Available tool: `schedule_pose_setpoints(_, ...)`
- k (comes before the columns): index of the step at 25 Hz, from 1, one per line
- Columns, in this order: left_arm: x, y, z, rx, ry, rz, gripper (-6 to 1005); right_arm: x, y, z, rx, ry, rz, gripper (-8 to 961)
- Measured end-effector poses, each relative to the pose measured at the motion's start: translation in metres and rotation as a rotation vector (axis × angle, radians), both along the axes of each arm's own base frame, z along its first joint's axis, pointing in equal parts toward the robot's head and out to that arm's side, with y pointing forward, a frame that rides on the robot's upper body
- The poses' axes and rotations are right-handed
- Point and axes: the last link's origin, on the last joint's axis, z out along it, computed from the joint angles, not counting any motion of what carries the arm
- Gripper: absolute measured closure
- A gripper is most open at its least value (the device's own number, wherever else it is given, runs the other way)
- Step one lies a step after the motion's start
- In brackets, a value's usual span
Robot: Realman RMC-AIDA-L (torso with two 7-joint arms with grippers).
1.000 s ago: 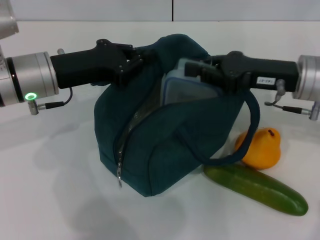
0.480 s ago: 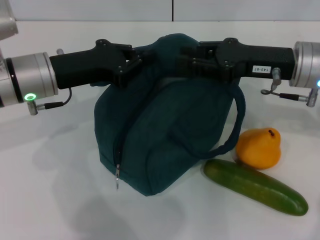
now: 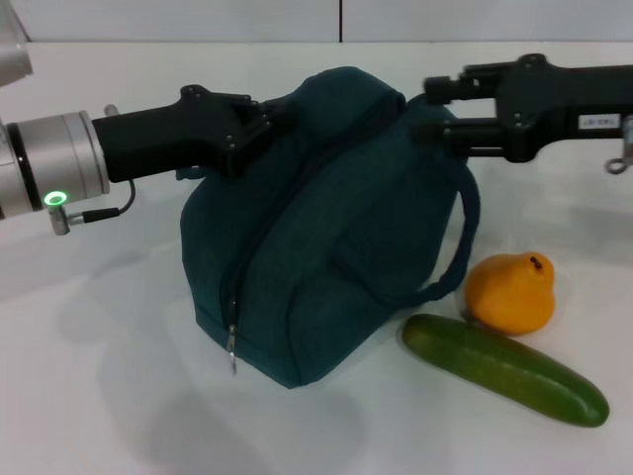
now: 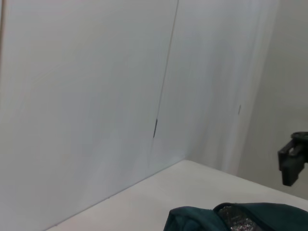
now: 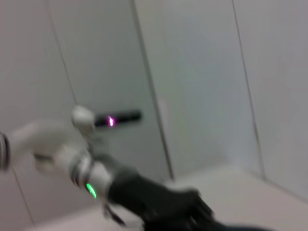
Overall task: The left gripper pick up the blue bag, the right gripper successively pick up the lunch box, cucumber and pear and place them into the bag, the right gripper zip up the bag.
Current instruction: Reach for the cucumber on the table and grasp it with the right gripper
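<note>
Teal fabric blue bag (image 3: 326, 228) contents hidden, left pincer (image 3: 259, 124) clenched on it, right pincer (image 3: 440, 109) released.

teal blue bag (image 3: 326, 247) upright; pear (image 3: 511, 293) touching cucumber (image 3: 504, 369).

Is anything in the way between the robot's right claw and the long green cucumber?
Nothing solid blocks it. The right gripper is open, up by the top of the blue bag. The cucumber lies on the table below, its top bare. The pear sits right behind it, and the bag's handle loop hangs close.
</note>
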Motion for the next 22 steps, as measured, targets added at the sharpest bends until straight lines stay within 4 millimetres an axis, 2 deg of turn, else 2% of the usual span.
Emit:
schedule_pose_setpoints(2,-0.001,0.000,0.000,-0.001,0.001,0.002,954,-0.007,-0.004,0.009,0.001,-0.111,-0.045,386)
schedule_pose_setpoints(7,-0.002,0.000,-0.002,-0.006,0.006,0.007,955,-0.028,-0.022,0.020,-0.052,-0.314,-0.044,387)
schedule_pose_setpoints(13,-0.003,-0.001,-0.002,-0.008,-0.001,0.016,955,-0.050,-0.046,0.030,-0.055,-0.383,0.088,328)
schedule_pose_setpoints(17,-0.003,-0.001,-0.003,-0.007,-0.002,0.016,955,-0.051,-0.049,0.024,-0.094,-0.413,0.109,289)
schedule_pose_setpoints(22,-0.001,0.003,-0.003,0.005,0.003,0.023,955,-0.048,-0.051,0.006,-0.215,-0.504,0.129,240)
